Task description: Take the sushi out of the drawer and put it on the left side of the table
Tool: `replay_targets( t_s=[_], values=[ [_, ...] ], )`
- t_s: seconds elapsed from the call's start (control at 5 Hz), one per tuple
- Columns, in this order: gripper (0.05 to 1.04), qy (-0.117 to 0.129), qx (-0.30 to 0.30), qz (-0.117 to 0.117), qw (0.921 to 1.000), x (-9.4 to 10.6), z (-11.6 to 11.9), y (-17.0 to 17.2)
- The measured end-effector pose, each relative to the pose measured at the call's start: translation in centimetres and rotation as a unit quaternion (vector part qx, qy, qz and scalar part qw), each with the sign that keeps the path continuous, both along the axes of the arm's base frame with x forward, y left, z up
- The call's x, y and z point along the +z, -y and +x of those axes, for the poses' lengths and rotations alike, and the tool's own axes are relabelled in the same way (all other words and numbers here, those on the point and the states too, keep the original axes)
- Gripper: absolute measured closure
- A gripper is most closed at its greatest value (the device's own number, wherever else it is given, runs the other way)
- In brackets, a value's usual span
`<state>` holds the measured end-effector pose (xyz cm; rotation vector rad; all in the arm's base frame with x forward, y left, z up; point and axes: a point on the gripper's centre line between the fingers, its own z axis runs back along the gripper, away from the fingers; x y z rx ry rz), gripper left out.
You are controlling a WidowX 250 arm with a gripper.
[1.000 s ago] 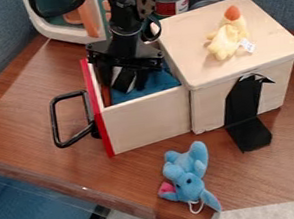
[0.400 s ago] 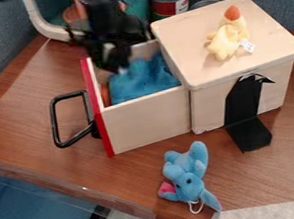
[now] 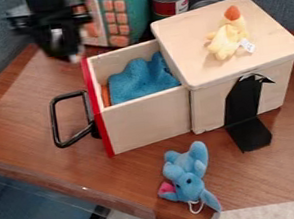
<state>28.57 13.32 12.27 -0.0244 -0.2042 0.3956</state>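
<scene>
Gripper (image 3: 66,48) upper left, just beside open drawer (image 3: 148,120); can't tell if apart, together or clamped
Pale patch (image 3: 57,37) at gripper may be sushi; I can't confirm
I expect sushi light, slightly soft, hardly fragile; I'd pinch across middle

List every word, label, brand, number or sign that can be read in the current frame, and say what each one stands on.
No text can be read.
Red-and-white label on the can: print too small to read.
White tag on the yellow plush toy: too small to read.
Orange buttons on the teal toy: too small to tell whether they carry numbers or signs.
</scene>
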Motion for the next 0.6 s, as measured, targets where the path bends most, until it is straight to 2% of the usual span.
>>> replay_targets(
  t_s=[0.2,0.4,0.6],
  values=[
    [0.620,-0.020,-0.003,-0.005,0.9998,-2.3,0.1,-3.6],
    [0.620,-0.014,-0.066,-0.013,0.9977,-4.9,1.3,-6.8],
    [0.620,-0.034,-0.113,-0.036,0.9924,-8.6,3.0,-9.8]
  ],
)
